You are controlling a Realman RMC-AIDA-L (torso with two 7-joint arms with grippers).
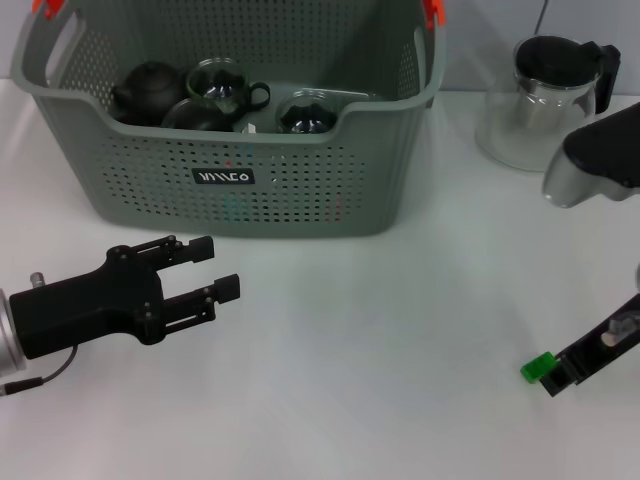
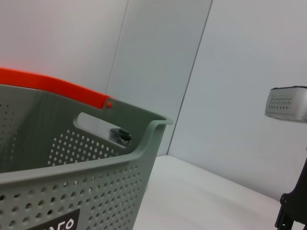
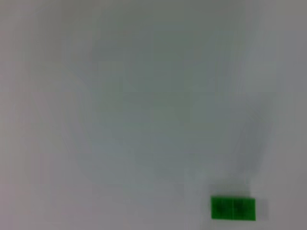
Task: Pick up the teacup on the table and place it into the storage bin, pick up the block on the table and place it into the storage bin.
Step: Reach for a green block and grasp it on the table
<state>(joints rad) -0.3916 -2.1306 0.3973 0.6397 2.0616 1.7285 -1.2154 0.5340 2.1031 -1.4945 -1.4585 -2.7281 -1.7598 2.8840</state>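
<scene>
Storage bin (image 1: 300, 195), a large grey-green perforated plastic basket with cut-out handles and orange clips (image 1: 432, 10) at the rim, sits at the back of the plain white table (image 1: 380, 340), a small black label (image 1: 223, 177) on its front wall. Inside we see a dark round teapot (image 1: 145, 90), a glass teacup with a dark handle (image 1: 222, 85) and another glass cup (image 1: 305, 112), close together on the bin floor.

Small green block (image 1: 538, 367) lies on the table at front right, well apart from the bin. We see the right gripper (image 1: 575, 368) low over the table, its dark fingertip just beside the block, maybe touching; we cannot tell whether the block is gripped, but the fingers stand partly open. In the right wrist view the block (image 3: 233, 208) shows as a green rectangle on bare white table.

Left gripper (image 1: 215, 270), black, hovers over the table at front left, just in front of the bin, its two fingers (image 1: 190, 248) parted with nothing between them. Left wrist view looks along the bin wall (image 2: 72, 191) and its orange rim clip (image 2: 53, 86).

Clear glass pitcher with a black lid (image 1: 545, 95) stands at back right, beside the bin but apart from it.
</scene>
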